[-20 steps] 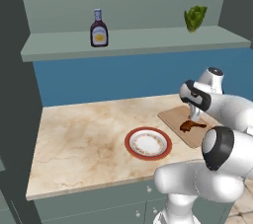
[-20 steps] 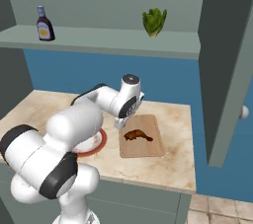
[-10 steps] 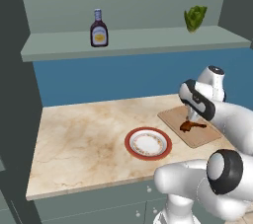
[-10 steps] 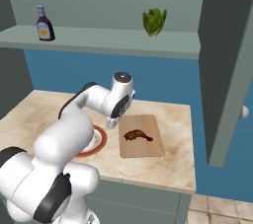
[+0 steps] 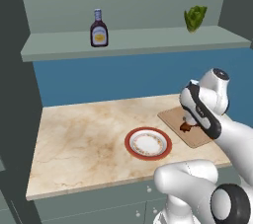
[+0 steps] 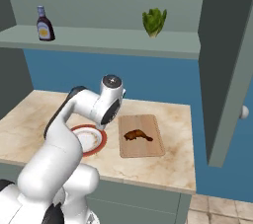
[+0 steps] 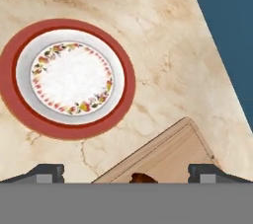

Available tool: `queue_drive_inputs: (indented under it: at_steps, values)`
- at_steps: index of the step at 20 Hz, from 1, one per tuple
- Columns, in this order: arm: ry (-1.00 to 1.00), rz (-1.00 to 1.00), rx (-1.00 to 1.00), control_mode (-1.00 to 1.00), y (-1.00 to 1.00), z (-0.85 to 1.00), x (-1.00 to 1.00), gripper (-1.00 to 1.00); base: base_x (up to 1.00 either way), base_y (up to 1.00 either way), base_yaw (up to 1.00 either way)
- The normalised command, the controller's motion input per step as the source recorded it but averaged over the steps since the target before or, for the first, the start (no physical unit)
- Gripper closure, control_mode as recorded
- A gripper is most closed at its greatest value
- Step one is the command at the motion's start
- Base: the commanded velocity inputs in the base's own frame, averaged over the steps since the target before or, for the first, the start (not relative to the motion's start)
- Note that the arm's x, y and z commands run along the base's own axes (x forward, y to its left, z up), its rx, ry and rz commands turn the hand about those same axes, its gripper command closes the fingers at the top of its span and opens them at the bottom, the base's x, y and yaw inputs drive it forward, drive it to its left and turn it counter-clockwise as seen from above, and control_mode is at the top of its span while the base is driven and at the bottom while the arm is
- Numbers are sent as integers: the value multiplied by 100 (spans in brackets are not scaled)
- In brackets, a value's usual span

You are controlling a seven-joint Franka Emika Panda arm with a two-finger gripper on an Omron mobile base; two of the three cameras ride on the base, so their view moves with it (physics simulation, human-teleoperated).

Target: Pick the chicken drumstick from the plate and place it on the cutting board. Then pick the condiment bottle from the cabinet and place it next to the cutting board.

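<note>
1. Chicken drumstick, small and dark-brown, is lying on the flat light-brown wooden cutting board, already delivered.
2. Two-finger gripper is hanging above and to one side of it, fingertips spread wide and gripping nothing.
3. Round white red-rimmed plate is sitting beside the board.
4. Dark-brown condiment bottle is waiting upright on the grey-green cabinet shelf, apparently the next target.
</note>
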Motion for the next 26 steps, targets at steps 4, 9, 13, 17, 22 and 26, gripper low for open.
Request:
queue_drive_inputs:
  at_steps: [4,9,13,17,22,26]
  values:
    - [-2,1,12,-100,27,14,-19,-100,0,0,0]
    - [0,2,18,-100,23,14,-11,-100,0,0,0]
    - [1,3,18,-100,25,10,-9,-100,0,0,0]
    - [0,5,15,-100,33,9,-10,-100,0,0,0]
    - [0,5,9,-100,45,10,-11,-100,0,0,0]
    - [0,4,7,-100,54,8,-4,-100,0,0,0]
